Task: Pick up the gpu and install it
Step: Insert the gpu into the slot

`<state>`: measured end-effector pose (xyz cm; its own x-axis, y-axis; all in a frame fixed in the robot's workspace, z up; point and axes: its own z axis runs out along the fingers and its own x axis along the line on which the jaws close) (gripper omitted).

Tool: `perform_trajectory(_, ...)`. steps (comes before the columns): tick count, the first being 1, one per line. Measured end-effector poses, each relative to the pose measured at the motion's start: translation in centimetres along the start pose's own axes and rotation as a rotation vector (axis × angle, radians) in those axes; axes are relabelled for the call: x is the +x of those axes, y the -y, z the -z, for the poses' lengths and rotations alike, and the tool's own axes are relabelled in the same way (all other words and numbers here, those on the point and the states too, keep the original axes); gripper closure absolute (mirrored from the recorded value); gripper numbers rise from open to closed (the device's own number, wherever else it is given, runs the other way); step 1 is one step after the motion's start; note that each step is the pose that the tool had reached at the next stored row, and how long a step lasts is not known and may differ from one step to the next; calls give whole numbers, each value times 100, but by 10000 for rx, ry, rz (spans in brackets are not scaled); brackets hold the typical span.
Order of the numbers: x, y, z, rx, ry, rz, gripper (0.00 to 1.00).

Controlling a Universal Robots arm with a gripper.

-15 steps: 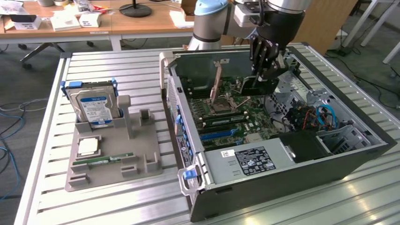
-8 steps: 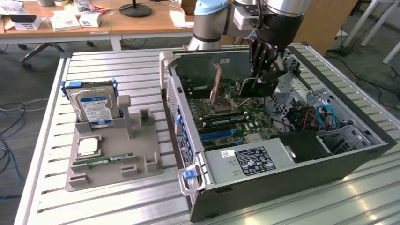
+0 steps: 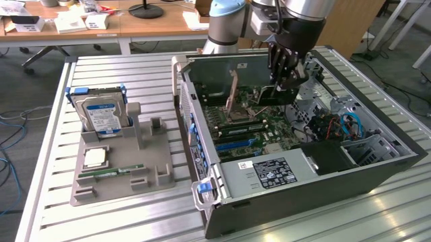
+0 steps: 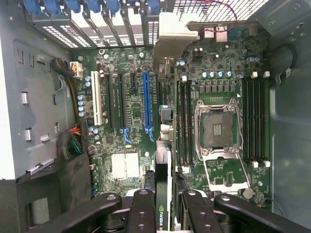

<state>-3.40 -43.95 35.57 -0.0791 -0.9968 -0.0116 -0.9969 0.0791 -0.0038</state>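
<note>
My gripper [image 3: 286, 75] hangs inside the open computer case [image 3: 377, 166], shut on the gpu [image 3: 275, 96], a thin black card held on edge above the motherboard [image 3: 269, 126]. In the wrist view the gpu [image 4: 163, 165] shows edge-on between the black fingers [image 4: 141, 211], its silver end bracket [image 4: 171, 36] towards the case's slotted rear wall. The card hovers just beside the long blue expansion slot [image 4: 146, 104], between that slot and the memory slots; I cannot tell whether it touches the board.
An open CPU socket [image 4: 217, 128] lies beside the card. Cable bundles [image 4: 73, 141] and a drive cage [image 3: 367, 148] crowd the case. On the slatted table, a grey tray [image 3: 151, 156] holds a hard drive [image 3: 101, 117], a CPU [image 3: 96, 158] and a memory stick [image 3: 111, 172].
</note>
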Motion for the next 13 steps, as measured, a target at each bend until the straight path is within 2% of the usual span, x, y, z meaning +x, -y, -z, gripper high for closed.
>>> perform_trajectory(13, 1, 0, -98, 0, 0, 0, 74)
